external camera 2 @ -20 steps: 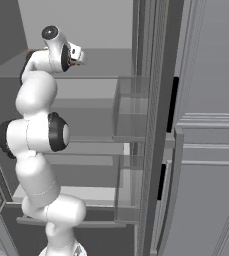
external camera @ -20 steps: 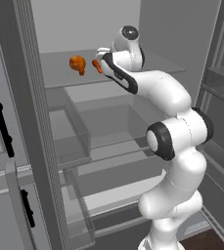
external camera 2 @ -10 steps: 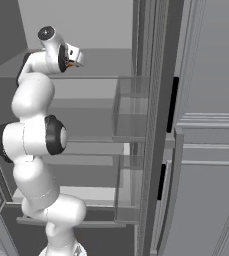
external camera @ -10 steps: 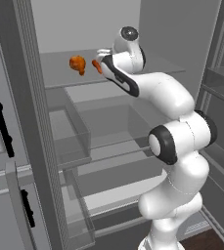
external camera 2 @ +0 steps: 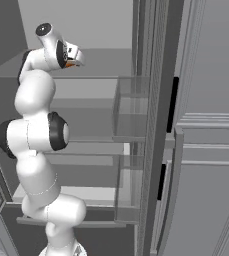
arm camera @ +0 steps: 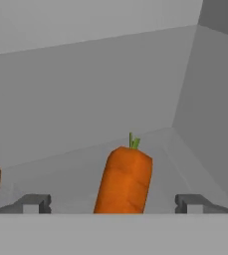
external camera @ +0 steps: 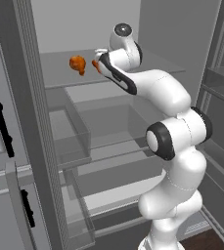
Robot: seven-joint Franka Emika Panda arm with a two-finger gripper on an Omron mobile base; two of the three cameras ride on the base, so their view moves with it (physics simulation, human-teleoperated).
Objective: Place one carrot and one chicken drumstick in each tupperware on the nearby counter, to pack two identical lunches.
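Claw (arm camera: 113, 203) spread wide, nothing pinched | carrot (arm camera: 124, 180) lies between its fingertips on upper fridge shelf (external camera: 147, 73), contact not clear | chicken drumstick (external camera: 77, 64) just beside on same shelf

Matt, faintly ridged carrot (arm camera: 124, 180) on a smooth matt grey fridge shelf (arm camera: 75, 169)

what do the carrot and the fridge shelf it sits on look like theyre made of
Carrot: a rendered vegetable, matte orange skin with faint ridges and a small green stub on top. Fridge shelf: smooth, pale grey, slightly see-through, so probably glass or clear plastic; the render leaves it open.
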